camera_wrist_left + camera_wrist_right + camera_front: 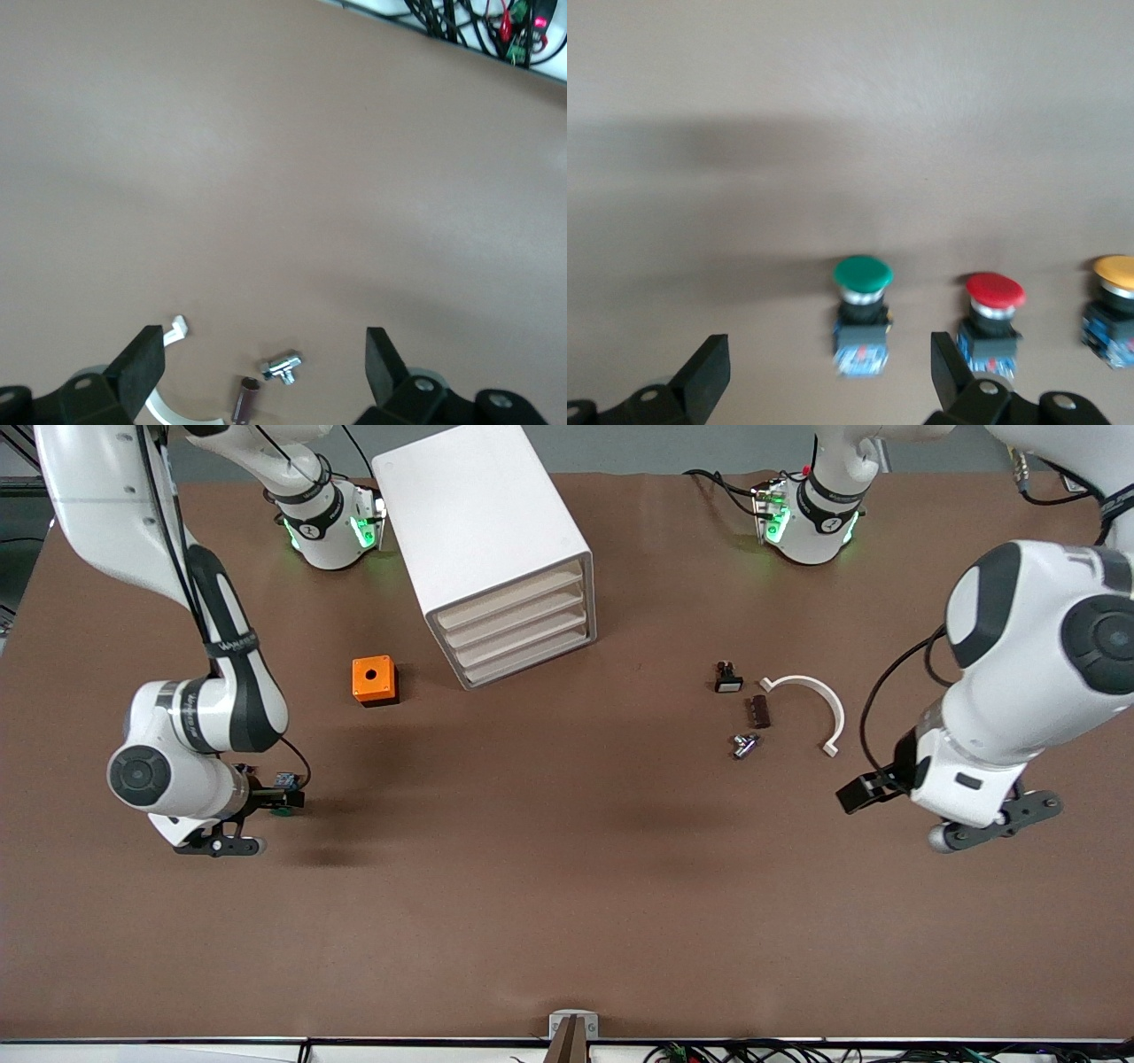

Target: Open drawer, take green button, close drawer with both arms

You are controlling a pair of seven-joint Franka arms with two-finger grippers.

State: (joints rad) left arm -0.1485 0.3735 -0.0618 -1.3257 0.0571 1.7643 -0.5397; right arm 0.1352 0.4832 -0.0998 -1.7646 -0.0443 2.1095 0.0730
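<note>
The white cabinet (483,522) stands toward the robots' bases, and its lowest drawer (529,657) is shut flush like the three above it. The green-capped button (862,312) lies on the bare table toward the right arm's end, cap (282,810) pointing at the front camera. My right gripper (830,354) hangs open just above it, fingers wide to either side and touching nothing. In the front view the right gripper (219,844) shows low beside the button. My left gripper (997,821) waits open in the air at the left arm's end, holding nothing.
A red-capped button (994,305) and a yellow-capped one (1112,301) lie beside the green one. An orange box (375,680) sits near the cabinet. A black part (728,677), a brown piece (758,710), a silver fitting (744,744) and a white arc (811,695) lie mid-table.
</note>
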